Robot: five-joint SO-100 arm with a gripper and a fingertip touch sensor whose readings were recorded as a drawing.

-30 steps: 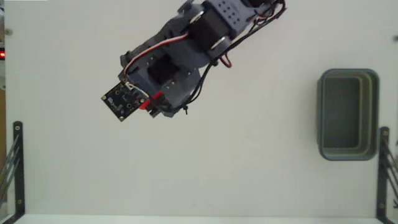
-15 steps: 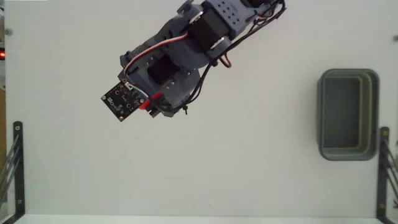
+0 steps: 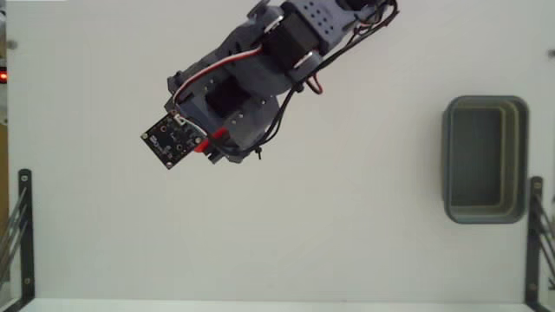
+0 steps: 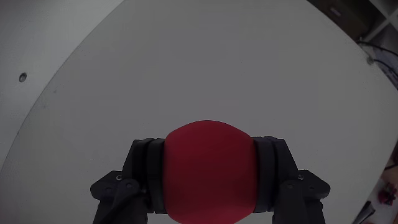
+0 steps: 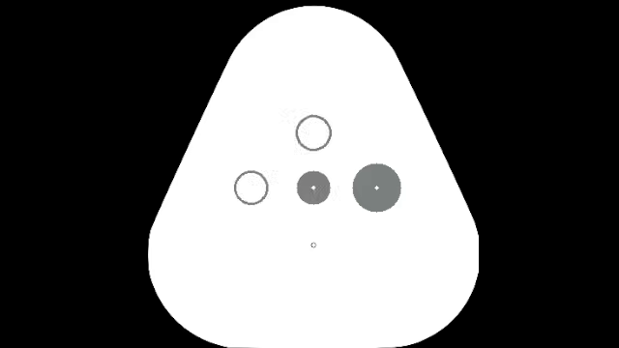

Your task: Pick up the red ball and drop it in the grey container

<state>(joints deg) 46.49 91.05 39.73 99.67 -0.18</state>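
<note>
Gripping the red ball squarely between its two dark fingers, the pincer was closed on it, the pads pressed against opposite sides of the sphere near its widest part, which was probably why the ball sat centred and steady rather than squeezed out forward. In the wrist view the ball filled the six o'clock part of the picture, with only the pale desk beyond it. In the fixed view the arm reached in from about one o'clock and ended toward ten o'clock of the picture's centre, and only a sliver of red showed beside the small camera board, the rest of the ball being hidden under the wrist. Whether the ball was touching the desk or lifted off it could not be told. The grey container stood empty at three o'clock, well apart from the pincer, its long side running twelve to six, its open mouth upward to take a drop from above. By my judgement the grasp was made and the carry across to the container remained to be done.
</note>
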